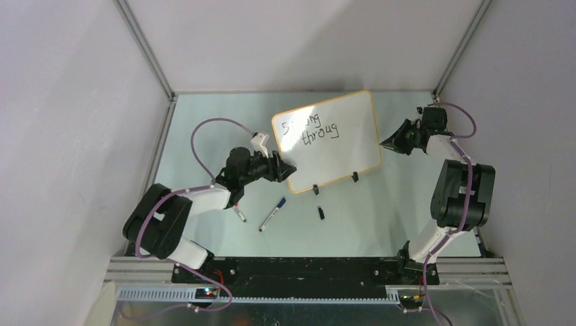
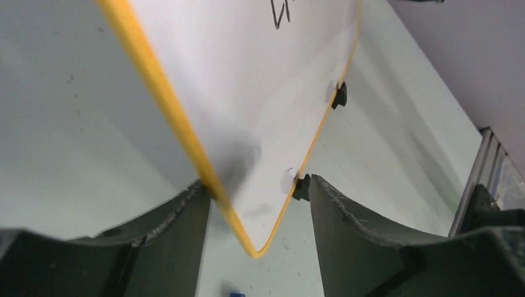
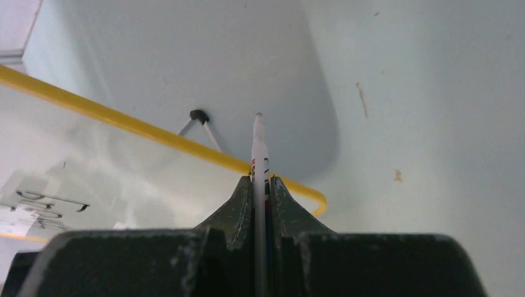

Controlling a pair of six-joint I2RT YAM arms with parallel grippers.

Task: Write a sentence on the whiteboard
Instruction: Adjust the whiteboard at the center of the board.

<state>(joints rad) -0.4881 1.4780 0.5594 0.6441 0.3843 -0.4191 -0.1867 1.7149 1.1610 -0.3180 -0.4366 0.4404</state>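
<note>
- The whiteboard (image 1: 339,146) is seen near the middle of the pale green tabletop (image 1: 380,217), turned at an angle. It is a glossy white rectangle with rounded corners and a thin orange-yellow rim.
- Two small black clip feet (image 1: 354,176) are fixed along its near edge.
- The sentence (image 1: 319,129) is written in thin black strokes on the upper left part of the board. The first line is partly washed out by glare, and "throug" can be read below it.
- The left pincer (image 1: 282,168) is open around the board's near left corner. In the left wrist view its dark, scuffed fingers (image 2: 186,235) are spread wide, one pressed to the rim and the other just beside a clip foot.
- The right pincer (image 1: 392,142) is held just off the board's right edge, clenched on a slim white marker (image 3: 258,142). The marker's tip is seen past the rim, over the tabletop rather than on the white face.
- A spare marker (image 1: 272,213) with a blue cap is lying on the tabletop in front of the board, and a small black cap (image 1: 320,212) is lying near it.
</note>
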